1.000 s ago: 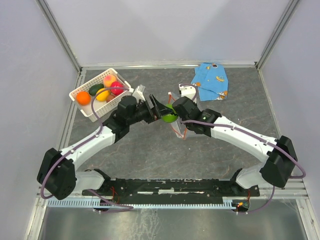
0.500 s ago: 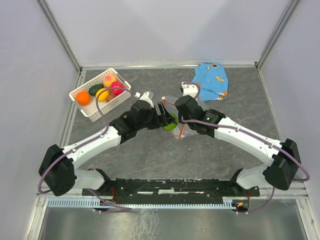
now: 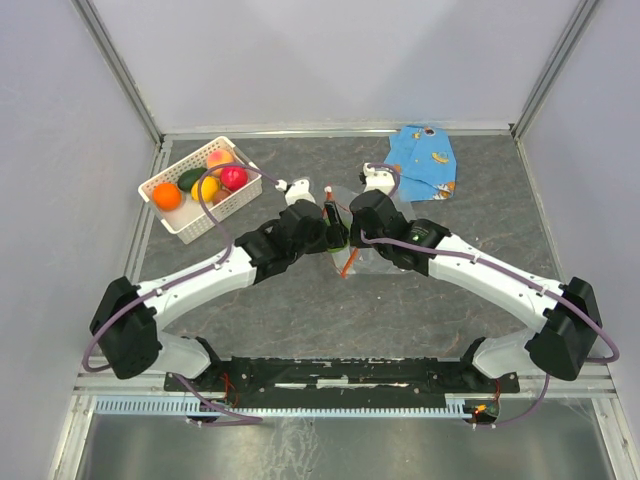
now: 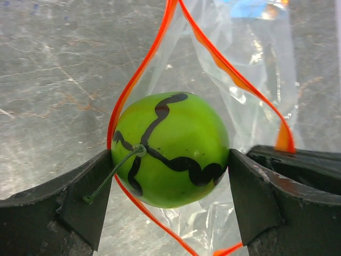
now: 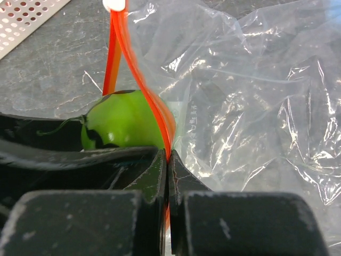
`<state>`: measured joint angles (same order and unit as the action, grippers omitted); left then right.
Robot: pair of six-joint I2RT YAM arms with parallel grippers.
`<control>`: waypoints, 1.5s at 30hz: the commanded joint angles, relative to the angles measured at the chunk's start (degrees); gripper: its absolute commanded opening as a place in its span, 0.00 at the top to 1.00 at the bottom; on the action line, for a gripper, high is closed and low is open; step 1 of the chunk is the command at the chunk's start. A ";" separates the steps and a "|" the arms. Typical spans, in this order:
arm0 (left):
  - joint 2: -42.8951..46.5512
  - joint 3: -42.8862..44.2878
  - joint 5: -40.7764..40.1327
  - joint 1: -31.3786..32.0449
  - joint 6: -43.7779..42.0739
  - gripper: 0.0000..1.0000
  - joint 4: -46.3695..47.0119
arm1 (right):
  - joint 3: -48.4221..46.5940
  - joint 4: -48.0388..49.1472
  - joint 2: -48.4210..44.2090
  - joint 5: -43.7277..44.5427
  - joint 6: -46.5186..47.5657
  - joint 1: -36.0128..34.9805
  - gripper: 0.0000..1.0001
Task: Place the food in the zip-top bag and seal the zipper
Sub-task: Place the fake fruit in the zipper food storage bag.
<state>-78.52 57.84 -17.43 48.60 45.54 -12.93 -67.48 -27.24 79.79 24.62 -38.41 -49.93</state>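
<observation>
My left gripper (image 4: pixel 170 184) is shut on the bright green striped fruit (image 4: pixel 169 148) and holds it in the open mouth of the clear zip-top bag (image 4: pixel 250 90), between the two sides of the red-orange zipper (image 4: pixel 133 88). My right gripper (image 5: pixel 168 160) is shut on one side of the zipper (image 5: pixel 144 90) and holds the bag (image 5: pixel 250 101) open; the green fruit (image 5: pixel 125 120) shows just left of its jaws. From above, both grippers meet at mid-table (image 3: pixel 338 236). The other fruits, orange (image 3: pixel 166 196), yellow (image 3: pixel 205 188), red (image 3: pixel 233 177), peach-pink (image 3: pixel 218 158) and dark green (image 3: pixel 190 179), lie in the basket.
A white lattice basket (image 3: pixel 196 222) stands at the back left; its corner shows in the right wrist view (image 5: pixel 26 18). A blue patterned cloth (image 3: pixel 424 160) lies at the back right. Grey walls close in the table on three sides.
My left gripper has lowered the green fruit into the bag's mouth. The bag and the zipper have shifted a little at my right gripper, which stays shut on the strip.
</observation>
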 commanded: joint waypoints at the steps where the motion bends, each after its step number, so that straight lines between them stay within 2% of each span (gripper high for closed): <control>1: -2.41 4.20 -9.60 0.78 -4.43 0.43 -4.48 | -0.44 3.62 -1.37 -0.82 -1.49 -0.17 0.98; 6: -3.41 5.43 -12.51 0.78 -4.93 0.33 -8.58 | -0.53 3.99 -1.03 -0.80 -1.36 -0.17 0.99; 11: -0.41 5.56 -8.11 0.74 -4.75 0.21 -7.47 | -0.64 4.11 -0.06 -0.89 -1.12 -0.08 0.98; 13: 0.66 5.85 -7.11 0.79 -4.56 0.12 -7.89 | -0.72 4.13 0.04 -0.93 -1.05 -0.03 0.98; 20: 3.90 7.22 -4.44 0.71 -4.51 0.00 -10.55 | -1.03 4.22 0.40 -0.96 -0.61 0.44 0.99; 27: 2.39 7.58 -0.85 0.63 -2.89 0.01 -11.00 | -1.37 4.65 1.19 -2.15 -0.87 0.80 0.98; 35: 9.15 7.00 -6.14 -0.19 -0.36 0.03 -20.52 | -0.91 4.39 0.48 -2.10 -0.96 0.89 0.98; 39: 10.04 2.56 -4.95 -0.92 0.84 0.10 -19.59 | -0.46 4.56 0.48 -2.74 -1.05 0.90 0.98; 45: 6.04 -0.42 0.90 -3.24 0.54 0.31 -13.54 | -0.23 4.48 0.52 -3.33 -1.23 0.98 0.98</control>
<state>-69.91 58.72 -20.18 46.65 44.56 -30.96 -67.48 -25.23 80.88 21.56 -39.20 -49.12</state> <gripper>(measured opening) 0.745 0.024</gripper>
